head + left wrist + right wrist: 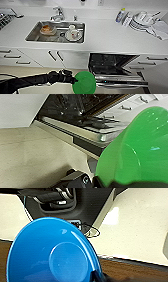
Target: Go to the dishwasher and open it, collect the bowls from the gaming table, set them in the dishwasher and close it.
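Left gripper [74, 80]: we saw it closed on the rim of the green bowl [84, 82], holding the bowl out in front of the cabinets, just short of the open dishwasher [110, 65].
Green bowl: in the left wrist view it loomed large, tipped on edge, near the corner of the lowered door [100, 135] and not yet over it.
Right gripper: we could not make out its fingers; the blue bowl [53, 254] sat close under the right wrist camera, seemingly carried, though we could not tell how it was gripped.
Dishwasher: its door was down and the dark inside with its rack [107, 63] lay open, under the white counter [105, 37] to the right of the sink [56, 31].
Step in hand: we judged it to be loading the green bowl.
How to do it well: we thought the bowl should travel over the door edge with some clearance, then come down into a free slot of the rack, tipped so it drains, and be let go only once it rested there.
Risk: the bowl's rim could catch the door corner.
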Tool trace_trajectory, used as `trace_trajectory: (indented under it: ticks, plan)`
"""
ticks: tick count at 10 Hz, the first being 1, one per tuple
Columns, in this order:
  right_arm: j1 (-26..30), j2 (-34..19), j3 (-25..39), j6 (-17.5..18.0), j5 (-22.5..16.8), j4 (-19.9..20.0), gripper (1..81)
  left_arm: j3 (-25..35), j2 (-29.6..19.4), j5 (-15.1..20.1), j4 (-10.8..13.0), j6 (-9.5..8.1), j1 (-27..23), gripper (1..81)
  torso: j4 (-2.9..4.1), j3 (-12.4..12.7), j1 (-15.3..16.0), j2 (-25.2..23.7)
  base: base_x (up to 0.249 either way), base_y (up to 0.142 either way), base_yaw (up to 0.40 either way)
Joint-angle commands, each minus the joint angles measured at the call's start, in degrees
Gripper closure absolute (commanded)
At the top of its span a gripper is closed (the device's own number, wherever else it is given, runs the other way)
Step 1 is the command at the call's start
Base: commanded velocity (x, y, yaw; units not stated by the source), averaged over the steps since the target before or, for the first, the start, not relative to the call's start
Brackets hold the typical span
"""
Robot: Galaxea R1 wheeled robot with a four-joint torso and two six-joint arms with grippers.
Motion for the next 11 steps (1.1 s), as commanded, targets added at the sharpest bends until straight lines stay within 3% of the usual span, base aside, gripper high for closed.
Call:
trace_trajectory:
  ticks: [1, 3, 11]
  plan:
    - [-1.96, -0.61, 0.38, 0.01, -3.27, -0.66, 81.1, -2.5, 5.77, 10.01, -2.53, -4.43, -13.39, 81.1, 0.0, 0.09, -0.02, 0.0, 0.0, 0.0, 0.0]
    - [-2.04, -0.61, 0.73, 0.01, -3.27, -0.66, 81.1, -6.7, 12.0, 12.56, -2.7, -5.83, -17.43, 81.1, 0.0, -0.89, 0.0, 0.02, 0.0, 0.0, 0.0]
    - [-1.96, -0.17, 1.08, 0.1, -3.27, -0.39, 81.1, -20.95, 29.77, 14.06, -4.37, -6.45, -26.32, 81.1, 0.0, -0.96, 0.02, 0.09, 0.0, 0.0, 0.0]
